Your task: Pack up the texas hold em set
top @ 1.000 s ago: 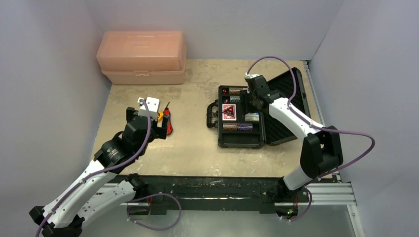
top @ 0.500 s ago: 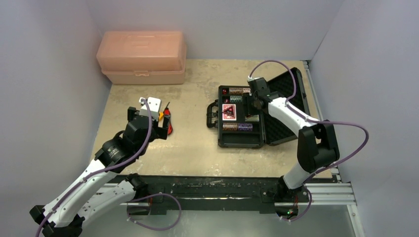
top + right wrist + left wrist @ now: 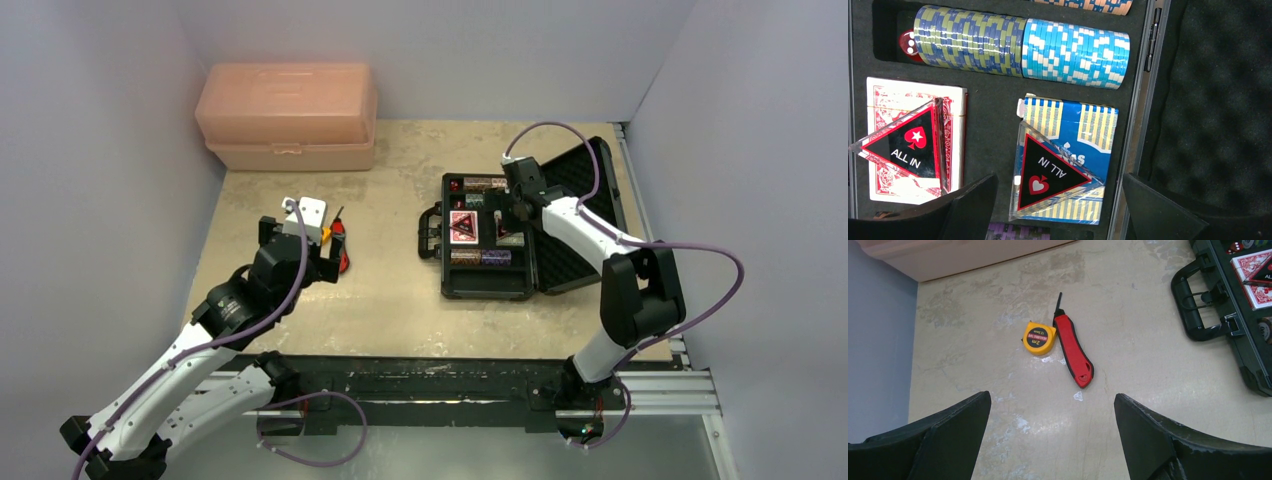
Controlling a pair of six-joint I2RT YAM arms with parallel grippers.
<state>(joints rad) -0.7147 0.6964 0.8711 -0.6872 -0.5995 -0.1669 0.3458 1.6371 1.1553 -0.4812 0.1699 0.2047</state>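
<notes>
The right gripper [image 3: 1058,192], spread and empty, is hovering over the seated black-red triangular token [image 3: 1048,175]; the black foam-lined lid [image 3: 1223,100] at 3 o'clock is probably needing closing.

This looks like a robot test cell in a lab. Plain pale walls [image 3: 100,150] close in a mottled beige surface [image 3: 390,300] on three sides. The left arm [image 3: 185,365] and right arm [image 3: 585,232] are bolted to a metal rail [image 3: 660,385] along the bottom of the frame, trailing purple cable [image 3: 548,124]. Props lie about: a peach plastic box [image 3: 287,115] at upper left and a poker case [image 3: 487,283] right of centre.
</notes>
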